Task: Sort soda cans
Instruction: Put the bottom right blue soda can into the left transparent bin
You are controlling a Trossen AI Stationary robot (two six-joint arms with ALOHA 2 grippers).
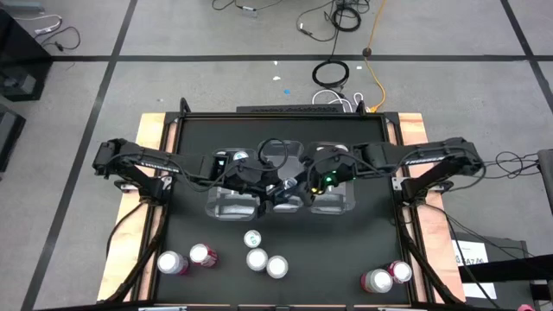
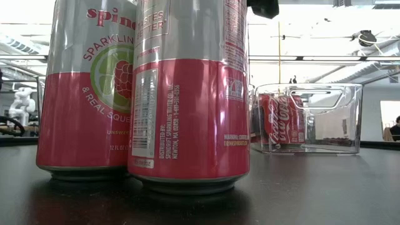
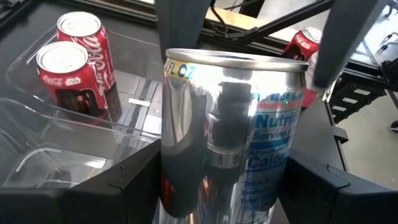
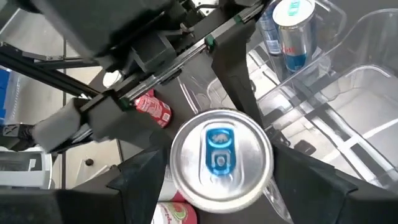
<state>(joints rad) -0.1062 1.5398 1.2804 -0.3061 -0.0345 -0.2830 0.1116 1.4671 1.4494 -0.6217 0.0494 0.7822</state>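
Note:
One silver soda can with blue print [image 3: 249,124] and a blue tab [image 4: 221,155] is up over the clear bins [image 1: 285,200] at the table's middle. Both grippers meet there, my left gripper [image 1: 270,183] and my right gripper [image 1: 304,183], and both are shut on this can. One bin holds two dark red cola cans [image 3: 68,62], also seen in the low view [image 2: 281,119]. Another bin holds a blue-and-silver can [image 4: 292,31]. Several cans stand on their bases near the table's near edge [image 1: 257,258], among them red-pink ones [image 2: 187,94]. My left gripper pinches the can's lower side wall [image 3: 186,186] between its two fingers, coming at a downward slant from the table's left. The can is tilted in the hold, clear of the table, above the bins. My right gripper comes slanting down from the table's right, with a finger on either side of the can just below the top rim [image 4: 177,177]. In the left wrist view its grey fingers [image 3: 180,25] reach down onto the can's upper wall [image 3: 298,81].
Three clear bins stand in a row under the grippers. Loose cans are at the near left [image 1: 173,262], near middle [image 1: 276,266] and near right [image 1: 378,280]. The arms cross the table's middle from both sides. Wooden rails [image 1: 151,130] border the dark table.

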